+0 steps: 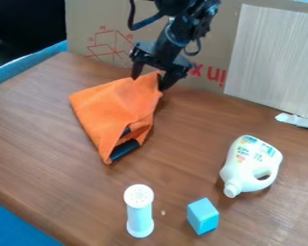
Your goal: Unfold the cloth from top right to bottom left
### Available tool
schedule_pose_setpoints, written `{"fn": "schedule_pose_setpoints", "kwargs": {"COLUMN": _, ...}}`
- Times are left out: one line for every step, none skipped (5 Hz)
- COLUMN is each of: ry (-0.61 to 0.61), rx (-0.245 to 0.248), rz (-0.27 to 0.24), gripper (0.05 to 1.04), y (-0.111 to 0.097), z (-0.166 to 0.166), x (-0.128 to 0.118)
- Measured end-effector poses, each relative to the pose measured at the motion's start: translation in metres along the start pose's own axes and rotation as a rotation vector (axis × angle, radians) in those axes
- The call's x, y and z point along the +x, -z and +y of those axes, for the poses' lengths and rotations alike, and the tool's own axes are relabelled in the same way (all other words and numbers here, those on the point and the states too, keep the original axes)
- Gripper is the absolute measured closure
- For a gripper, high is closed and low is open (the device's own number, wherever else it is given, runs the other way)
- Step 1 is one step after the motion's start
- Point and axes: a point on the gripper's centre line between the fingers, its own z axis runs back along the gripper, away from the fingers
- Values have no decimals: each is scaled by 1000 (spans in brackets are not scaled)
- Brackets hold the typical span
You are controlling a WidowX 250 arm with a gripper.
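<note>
Orange cloth: it lies on the counter (41,129), left of the middle; the cloth (115,105) is partly folded, and its long axis runs from the upper right to the lower left, with the narrow tip pointing down and a little left.
Cloth edges: one corner reaches out to the left, another is up at the tool; at the lower right side the edge bends over, and dark blue parts show in the opening.
Black tool: the tool (149,83) is at the top end of the cloth, its two fingers well apart, with orange fabric between them.
Wooden counter: its surface spreads to the left of the cloth and below its tip, as far as the long lower-left edge.
Cardboard: a printed cardboard sheet (96,41) stands just behind the tool and limits the room on that side; a pale wood-grain panel (275,62) is in front of its right part.
White jug: the jug (250,166) lies at the right, well apart from the cloth, its cap toward the lower left.
Shaker and block: below the cloth are a white shaker (140,211) with a holed top and, to its right, a light blue block (202,216).
</note>
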Motion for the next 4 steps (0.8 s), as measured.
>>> {"fn": "schedule_pose_setpoints", "kwargs": {"ry": 4, "rx": 7, "rz": 18, "gripper": 121, "y": 5, "z": -3, "x": -1}}
{"fn": "schedule_pose_setpoints", "kwargs": {"ry": -11, "rx": -17, "rz": 19, "gripper": 389, "y": 6, "z": -6, "x": -1}}
{"fn": "schedule_pose_setpoints", "kwargs": {"ry": 3, "rx": -17, "rz": 30, "gripper": 685, "y": 10, "z": -6, "x": -8}}
{"fn": "schedule_pose_setpoints", "kwargs": {"ry": -9, "rx": -50, "rz": 19, "gripper": 911, "y": -3, "z": 4, "x": -3}}
